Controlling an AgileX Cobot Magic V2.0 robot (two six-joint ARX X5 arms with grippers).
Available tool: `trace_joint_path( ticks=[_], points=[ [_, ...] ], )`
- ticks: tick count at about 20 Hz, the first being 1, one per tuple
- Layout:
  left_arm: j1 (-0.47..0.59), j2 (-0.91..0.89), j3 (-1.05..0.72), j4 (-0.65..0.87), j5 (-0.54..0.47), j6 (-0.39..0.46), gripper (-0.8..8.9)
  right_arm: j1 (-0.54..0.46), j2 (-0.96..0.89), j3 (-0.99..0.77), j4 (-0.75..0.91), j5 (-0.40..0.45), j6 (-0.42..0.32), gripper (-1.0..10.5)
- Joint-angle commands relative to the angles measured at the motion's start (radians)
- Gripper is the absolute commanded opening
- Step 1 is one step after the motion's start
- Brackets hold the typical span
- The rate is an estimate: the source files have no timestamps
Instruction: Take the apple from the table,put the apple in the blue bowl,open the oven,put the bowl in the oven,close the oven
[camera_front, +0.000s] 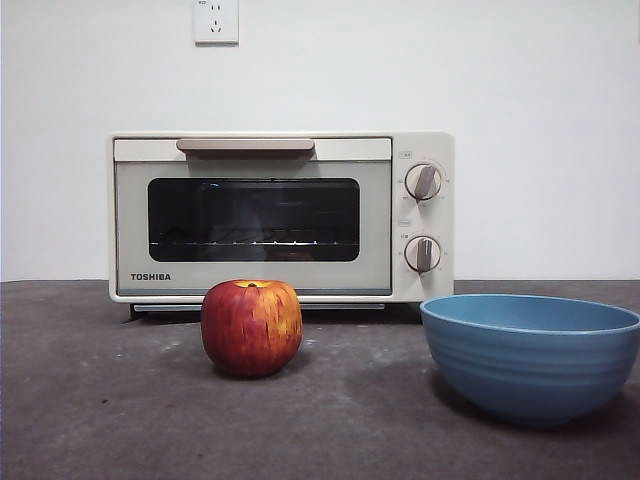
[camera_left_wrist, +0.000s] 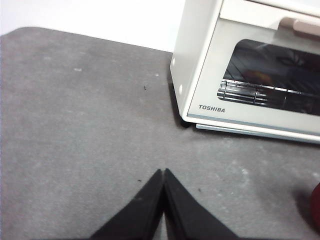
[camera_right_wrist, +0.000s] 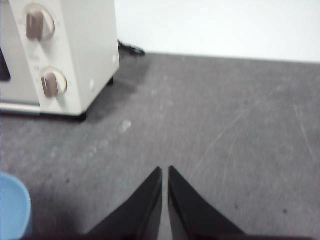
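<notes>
Plain white wall (camera_front: 520, 90) runs across the whole back, no windows anywhere. There's a white power socket (camera_front: 216, 21) up high on it, nothing plugged into it. A dark cord (camera_right_wrist: 131, 49) lies on the bench where it meets the wall. Bench (camera_front: 90, 400) is dark grey, rough and matte with pale scuffs. Light is soft and even, with faint shadows.

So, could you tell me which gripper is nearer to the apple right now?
Left, probably. The left gripper has the apple just showing at the edge of its wrist view. The right gripper sees only the blue bowl, no apple.
</notes>
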Motion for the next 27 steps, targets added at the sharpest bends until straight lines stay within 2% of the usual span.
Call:
trace_joint_path(
  ticks=[1, 5, 9, 14, 21, 24, 27],
  points=[
    [-0.002, -0.001, -0.013, -0.001, 0.002, -0.080, 0.07, 0.003, -0.002, -0.004, 0.039, 0.002, 0.035, 0.0],
    [-0.002, -0.001, -0.013, -0.005, 0.002, -0.110, 0.07, 0.003, -0.002, -0.002, 0.042, 0.003, 0.177, 0.0],
    [-0.002, -0.001, -0.011, -0.013, 0.010, -0.152, 0.07, 0.003, -0.002, -0.001, 0.027, -0.010, 0.249, 0.0],
    [-0.002, 0.002, 0.039, -0.090, 0.068, -0.176, 0.07, 0.003, -0.001, 0.035, 0.021, -0.062, 0.350, 0.0],
    [-0.002, 0.048, 0.157, -0.167, 0.163, -0.213, 0.07, 0.003, 0.046, 0.188, -0.093, -0.070, 0.351, 0.0],
    [-0.002, 0.100, 0.231, -0.194, 0.202, -0.240, 0.07, 0.004, 0.119, 0.271, -0.160, -0.127, 0.347, 0.0],
    [-0.002, 0.199, 0.362, -0.305, 0.242, -0.174, 0.07, 0.005, 0.252, 0.394, -0.248, -0.230, 0.299, 0.0]
  ],
)
